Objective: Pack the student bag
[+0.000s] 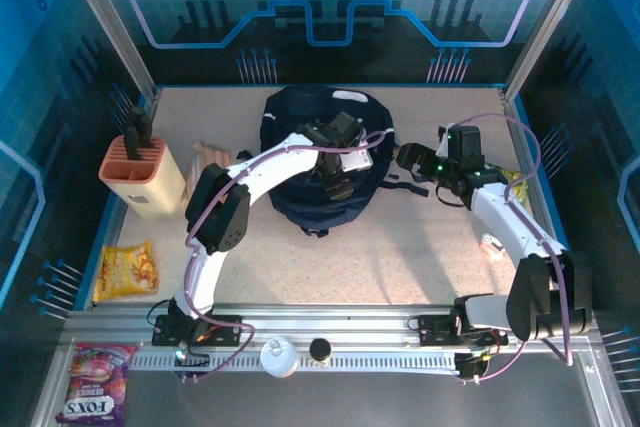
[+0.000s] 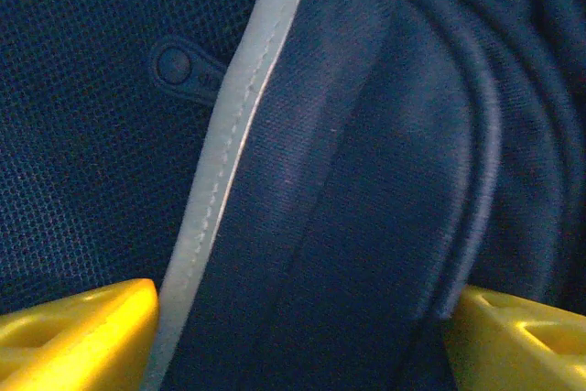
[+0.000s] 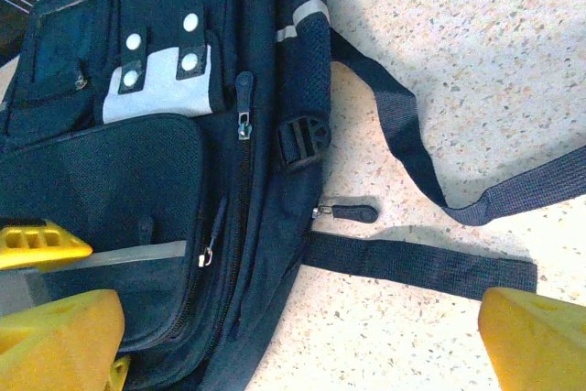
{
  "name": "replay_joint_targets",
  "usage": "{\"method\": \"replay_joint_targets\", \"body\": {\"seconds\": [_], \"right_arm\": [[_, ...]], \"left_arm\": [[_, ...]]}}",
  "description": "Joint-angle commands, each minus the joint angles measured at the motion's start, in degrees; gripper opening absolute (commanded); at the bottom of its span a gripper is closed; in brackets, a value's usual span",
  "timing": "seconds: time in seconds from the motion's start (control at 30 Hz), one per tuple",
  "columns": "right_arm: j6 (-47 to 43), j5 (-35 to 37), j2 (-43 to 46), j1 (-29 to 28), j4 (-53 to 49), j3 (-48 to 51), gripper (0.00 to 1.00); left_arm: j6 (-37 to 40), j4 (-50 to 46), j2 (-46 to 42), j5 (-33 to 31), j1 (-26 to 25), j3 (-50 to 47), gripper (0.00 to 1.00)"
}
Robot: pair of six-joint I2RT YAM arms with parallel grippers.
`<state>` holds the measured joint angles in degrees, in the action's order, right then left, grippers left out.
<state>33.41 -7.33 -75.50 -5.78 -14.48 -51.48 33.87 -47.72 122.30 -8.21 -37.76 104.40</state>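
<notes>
Yellow fingers of left gripper: spread apart astride a fold of the student bag; no firm pinch evident. Right gripper: released, empty, above black straps at the bag's 3 o'clock. Bag: flat, mid-table, 12 o'clock from the bases; visible zips look shut. Snack packet at 9 o'clock and orange holder at 10 lie outside, so packing seems barely begun. Bare tabletop at 6 o'clock offers working room; table edges hem 3 and 9.

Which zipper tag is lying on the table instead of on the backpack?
The black zipper tag poking out of the backpack's side onto the speckled table, beside the flat strap. The others rest on fabric.
</notes>
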Motion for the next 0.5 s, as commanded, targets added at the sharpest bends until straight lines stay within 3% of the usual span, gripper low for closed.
{"method": "replay_joint_targets", "body": {"seconds": [0.0, 0.27, 0.47], "right_arm": [[0.4, -2.4, -2.1, 1.0, 1.5, -2.4, 1.0], [1.5, -7.7, -5.9, 1.1, 6.1, -3.6, 1.0], [4.9, -17.4, -12.5, 0.9, 11.8, -7.1, 0.95]], "left_arm": [[2.7, -0.7, 2.0, -3.1, 0.9, 3.1, 0.72], [0.4, 3.7, -2.4, -1.9, 1.0, 1.5, 0.34], [-1.5, 11.6, -10.3, -0.9, 1.0, -7.3, 0.21]]}}
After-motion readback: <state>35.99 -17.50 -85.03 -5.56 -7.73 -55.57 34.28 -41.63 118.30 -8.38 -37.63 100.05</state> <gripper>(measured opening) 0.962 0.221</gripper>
